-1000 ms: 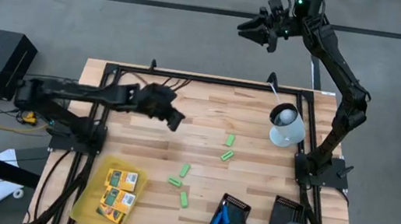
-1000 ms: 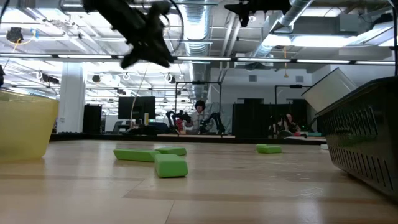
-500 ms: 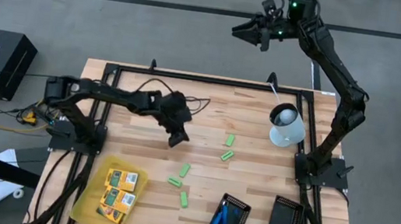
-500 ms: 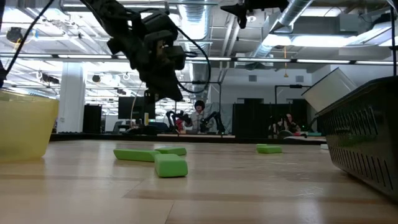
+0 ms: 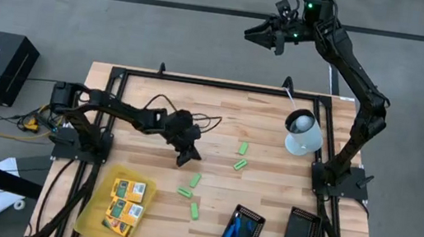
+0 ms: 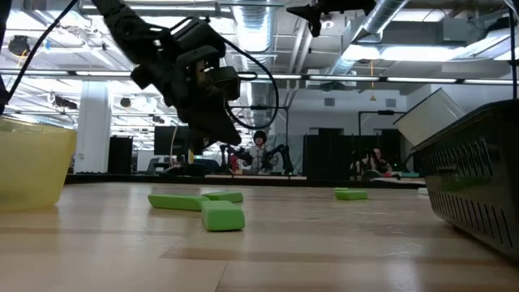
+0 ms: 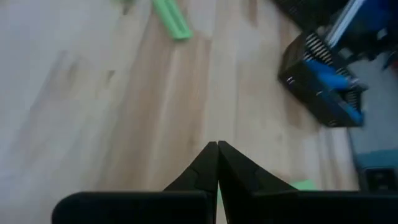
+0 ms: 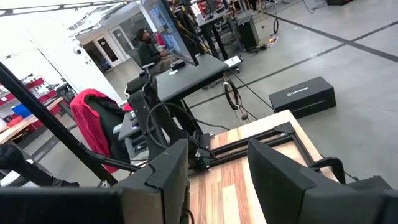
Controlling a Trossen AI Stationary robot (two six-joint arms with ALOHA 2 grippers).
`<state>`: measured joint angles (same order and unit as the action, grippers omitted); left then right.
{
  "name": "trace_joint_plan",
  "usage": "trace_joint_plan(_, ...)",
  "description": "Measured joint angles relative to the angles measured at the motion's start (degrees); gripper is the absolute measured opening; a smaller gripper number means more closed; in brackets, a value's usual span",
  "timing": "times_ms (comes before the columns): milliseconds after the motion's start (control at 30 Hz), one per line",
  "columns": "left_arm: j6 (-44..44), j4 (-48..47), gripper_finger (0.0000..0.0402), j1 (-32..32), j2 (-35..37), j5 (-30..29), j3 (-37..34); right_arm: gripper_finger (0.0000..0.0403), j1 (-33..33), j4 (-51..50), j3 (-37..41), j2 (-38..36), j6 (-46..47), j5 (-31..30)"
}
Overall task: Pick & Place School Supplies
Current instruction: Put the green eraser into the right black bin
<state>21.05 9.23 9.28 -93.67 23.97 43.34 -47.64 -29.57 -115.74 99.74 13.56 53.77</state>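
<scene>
**Left fingers shut above the blocks**

My left fingers [image 5: 183, 161] are pressed together, empty, above the worktop [image 5: 219, 128] near the green blocks [image 5: 195, 180]. My right fingers [image 5: 263, 36], parted, hang high beyond the far edge. Packs [image 5: 126, 200] lie in the yellow tray [image 5: 90, 216].

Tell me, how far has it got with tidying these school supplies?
Done: yellow-orange packs lie in the yellow tray, and blue-handled tools in a black tray. In hand: nothing; the left gripper hangs shut and empty above the table, and the right gripper waits open beyond it. Left: five green blocks loose on the wood.
</scene>
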Motion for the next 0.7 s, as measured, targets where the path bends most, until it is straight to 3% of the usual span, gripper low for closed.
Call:
trace_joint_plan(167, 6.7, 8.9, 0.0000, -2.2, 0.0, -1.3, -4.0, 0.0159, 0.0, 0.0, 0.0, 0.0, -0.2, 0.1)
trace_joint_plan(467, 7.7, 9.2, 0.0000, -4.2, -0.6, -1.5, -4.6, 0.0159, 0.0, 0.0, 0.0, 0.0, -0.3, 0.2)
trace_joint_plan(700, 9.4, 8.6, 0.0000, -4.4, -3.1, 1.7, -6.3, 0.0159, 0.0, 0.0, 0.0, 0.0, -0.4, 0.2)
